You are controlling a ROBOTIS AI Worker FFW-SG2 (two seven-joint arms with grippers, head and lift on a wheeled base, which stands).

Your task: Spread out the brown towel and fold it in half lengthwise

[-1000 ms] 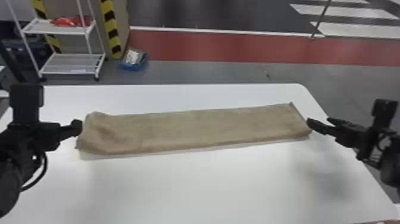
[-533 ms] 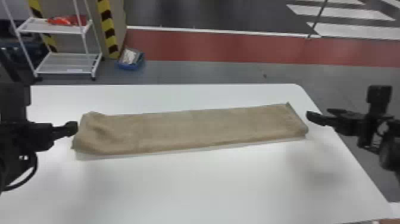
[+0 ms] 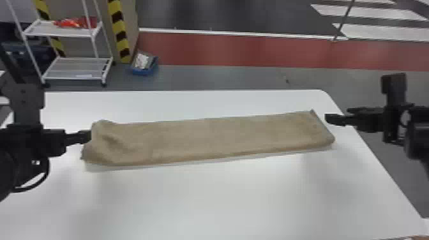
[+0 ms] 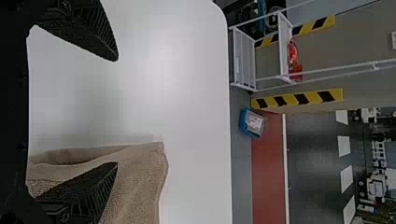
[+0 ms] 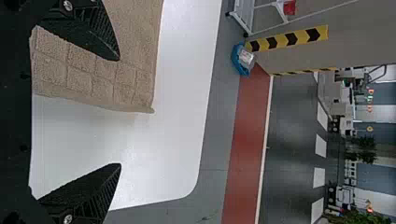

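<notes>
A white shelf rack (image 3: 62, 31) and blue bin (image 3: 145, 69) stand beyond the white table (image 3: 223, 198).

I see the robot's left arm, black and jointed (image 3: 16, 150), coming in on its left side, with a thin black cable (image 3: 41, 186) looping below the wrist. Its black left gripper with two flat fingers (image 3: 86, 136) points inward, nearly level, the fingers parted by a broad gap. Over on the other side, the black jointed right arm (image 3: 418, 134) brings its black two-fingered right gripper (image 3: 337, 115) inward too, also near level, its ridged fingers (image 5: 93, 186) spread wide.
</notes>
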